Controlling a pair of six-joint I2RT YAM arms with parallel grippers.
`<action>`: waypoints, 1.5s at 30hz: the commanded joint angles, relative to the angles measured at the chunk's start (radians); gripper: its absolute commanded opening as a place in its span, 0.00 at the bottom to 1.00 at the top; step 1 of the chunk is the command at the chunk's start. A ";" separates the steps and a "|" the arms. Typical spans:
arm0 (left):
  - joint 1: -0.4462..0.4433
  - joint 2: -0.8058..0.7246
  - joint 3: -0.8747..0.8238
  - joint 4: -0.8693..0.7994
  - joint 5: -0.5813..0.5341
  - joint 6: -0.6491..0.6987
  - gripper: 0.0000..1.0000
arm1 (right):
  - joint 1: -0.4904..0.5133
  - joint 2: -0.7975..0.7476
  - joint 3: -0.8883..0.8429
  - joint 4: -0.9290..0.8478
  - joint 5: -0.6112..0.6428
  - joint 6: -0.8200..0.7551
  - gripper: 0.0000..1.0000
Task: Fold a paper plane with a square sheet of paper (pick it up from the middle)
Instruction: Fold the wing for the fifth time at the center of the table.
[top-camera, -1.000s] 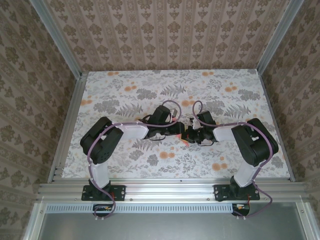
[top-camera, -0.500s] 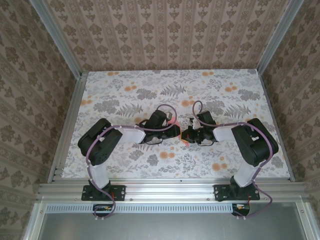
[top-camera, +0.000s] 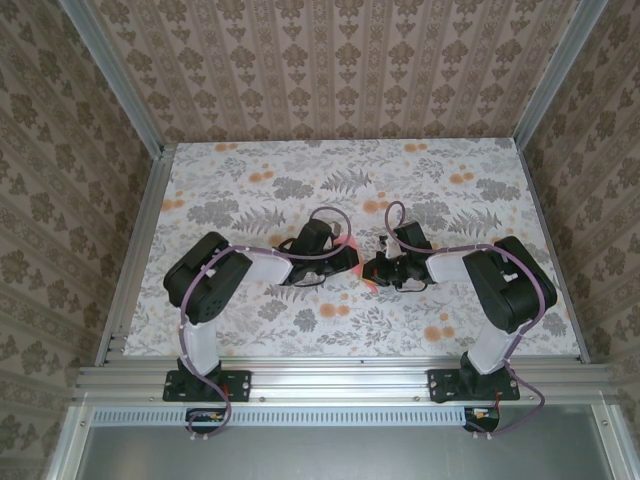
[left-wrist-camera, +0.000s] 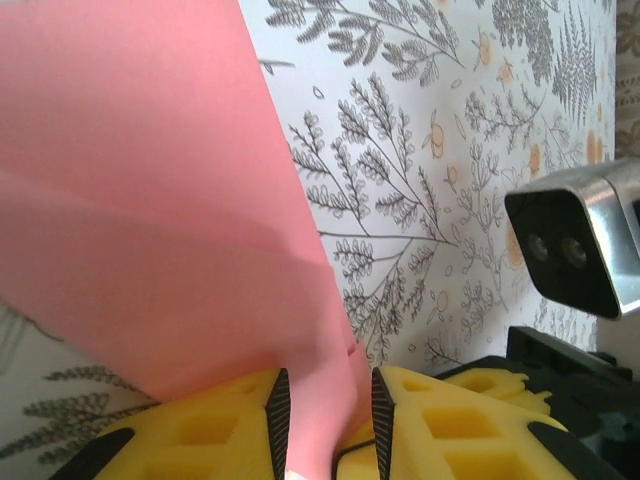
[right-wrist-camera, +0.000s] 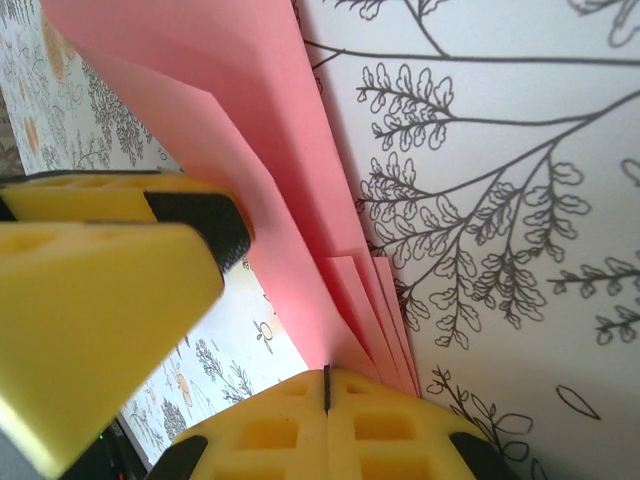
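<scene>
At mid-table, both arms reach inward, left gripper (left-wrist-camera: 325, 425) open around the paper plane and right gripper (right-wrist-camera: 326, 388) clamped on it.

**Pink paper, folded, on the table**

Paper (left-wrist-camera: 150, 200): salmon-pink, plain, folded in several layers w/ stepped edges at one end. Lies at the table centre, held by the right gripper; mostly hidden in top view, only a small pink bit shows.
</scene>
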 joint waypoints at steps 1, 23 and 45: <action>0.023 0.021 0.005 0.025 -0.045 -0.024 0.31 | 0.005 0.045 -0.037 -0.143 0.057 -0.022 0.00; 0.132 0.065 0.027 -0.040 -0.025 0.068 0.30 | 0.001 0.023 -0.049 -0.178 0.051 -0.047 0.00; 0.274 -0.055 0.090 -0.197 0.073 0.176 0.38 | -0.002 -0.021 -0.029 -0.162 0.038 -0.025 0.00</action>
